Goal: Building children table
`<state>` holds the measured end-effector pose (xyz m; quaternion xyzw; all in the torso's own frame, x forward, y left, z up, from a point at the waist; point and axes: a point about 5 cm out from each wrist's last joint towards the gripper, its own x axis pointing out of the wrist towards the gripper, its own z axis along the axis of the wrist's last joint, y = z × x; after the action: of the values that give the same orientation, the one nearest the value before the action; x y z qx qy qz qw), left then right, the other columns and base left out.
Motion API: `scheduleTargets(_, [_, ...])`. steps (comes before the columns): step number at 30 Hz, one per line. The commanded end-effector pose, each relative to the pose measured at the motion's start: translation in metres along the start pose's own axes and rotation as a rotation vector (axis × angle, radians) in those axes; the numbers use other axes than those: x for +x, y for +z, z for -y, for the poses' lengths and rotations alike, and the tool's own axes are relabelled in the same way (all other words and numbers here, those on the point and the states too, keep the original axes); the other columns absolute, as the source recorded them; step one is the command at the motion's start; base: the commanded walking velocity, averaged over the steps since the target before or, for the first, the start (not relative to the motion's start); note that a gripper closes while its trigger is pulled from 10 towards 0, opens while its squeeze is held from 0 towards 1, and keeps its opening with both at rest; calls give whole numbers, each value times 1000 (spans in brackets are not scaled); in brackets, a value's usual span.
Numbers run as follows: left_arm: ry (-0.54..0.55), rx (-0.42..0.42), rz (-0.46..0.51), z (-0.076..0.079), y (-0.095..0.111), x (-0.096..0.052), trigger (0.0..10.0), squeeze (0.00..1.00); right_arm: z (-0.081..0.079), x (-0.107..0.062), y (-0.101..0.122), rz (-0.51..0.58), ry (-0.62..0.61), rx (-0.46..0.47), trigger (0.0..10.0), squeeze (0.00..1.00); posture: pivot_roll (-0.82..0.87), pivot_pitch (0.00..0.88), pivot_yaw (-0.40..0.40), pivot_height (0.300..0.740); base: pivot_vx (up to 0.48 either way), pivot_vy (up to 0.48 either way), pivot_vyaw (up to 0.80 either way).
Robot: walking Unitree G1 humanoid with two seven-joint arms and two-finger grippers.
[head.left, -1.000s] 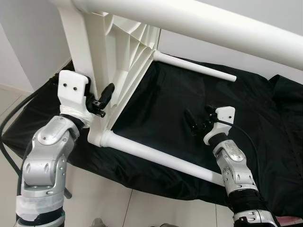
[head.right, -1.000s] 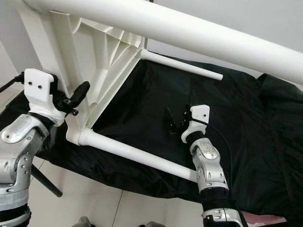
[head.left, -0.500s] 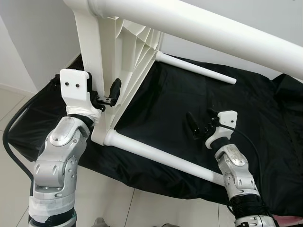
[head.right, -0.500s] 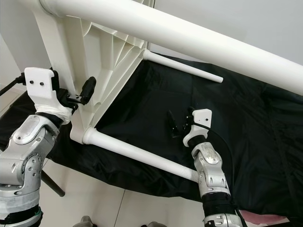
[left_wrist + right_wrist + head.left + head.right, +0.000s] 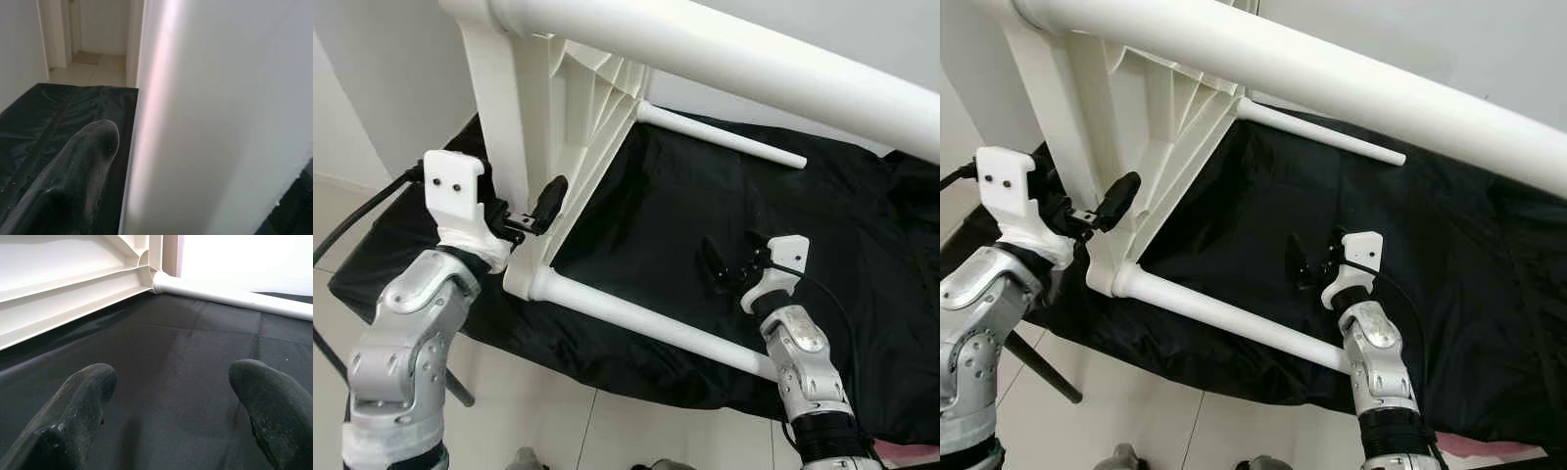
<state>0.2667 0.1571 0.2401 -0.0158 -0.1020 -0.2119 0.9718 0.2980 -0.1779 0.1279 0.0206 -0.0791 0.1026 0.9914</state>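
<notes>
Left gripper [image 5: 530,213] is open around the edge of the white tabletop [image 5: 563,127], which stands on its side, almost upright. I see 1 black finger [image 5: 549,198] on the ribbed underside of the panel; the other one is hidden behind the edge. In the left wrist view, 1 finger [image 5: 80,171] lies along the smooth white panel [image 5: 220,112], and beyond it I see black cloth and pale floor of a passage.

Right gripper [image 5: 726,264] hangs a little above the black sheet [image 5: 685,225], its 2 fingers apart and holding nothing. It is near the lower leg [image 5: 646,323] but not touching it. In the right wrist view, both fingers [image 5: 73,406] are spread over the dark cloth, and they point toward the ribbed underside [image 5: 63,279] and the far leg [image 5: 234,296].

I see 3 round white legs fixed on the tabletop. Each one has its long axis pointing away from the underside, toward my right side. The lower leg starts at the bottom corner near the left gripper and runs across the sheet toward the right forearm. The far leg [image 5: 720,135] lies low over the sheet behind. The upper leg [image 5: 724,64] crosses the top of the head views, very close to the camera.
</notes>
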Motion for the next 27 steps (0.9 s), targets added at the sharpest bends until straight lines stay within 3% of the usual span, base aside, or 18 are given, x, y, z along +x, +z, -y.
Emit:
scheduleTargets(1, [4, 19, -7, 3, -1, 8, 10000, 0, 4, -3, 1, 6, -24, -4, 10000, 0, 25, 61, -55, 740, 0, 0, 0])
scheduleTargets(10, [104, 54, -25, -6, -3, 22, 10000, 0, 6, -3, 3, 13, -37, -5, 10000, 0, 15, 56, -47, 740, 0, 0, 0])
scheduleTargets(11, [135, 51, -22, -9, -3, 22, 0, 0, 6, -3, 3, 15, -40, -5, 10000, 0, 15, 55, -47, 740, 0, 0, 0])
scheduleTargets(18, [230, 65, -22, -22, -3, 20, 0, 0, 5, -3, 3, 17, -49, -2, 10000, 0, 17, 55, -44, 740, 0, 0, 0])
scheduleTargets(20, [313, 100, -15, -33, 0, 14, 0, 0, 5, -2, 3, 17, -52, -1, 10000, 0, 22, 57, -45, 740, 0, 0, 0])
scheduleTargets(27, [393, 96, -7, -42, -1, 6, 0, 0, 5, -1, 3, 17, -49, -3, 10000, 0, 26, 56, -59, 740, 0, 0, 0])
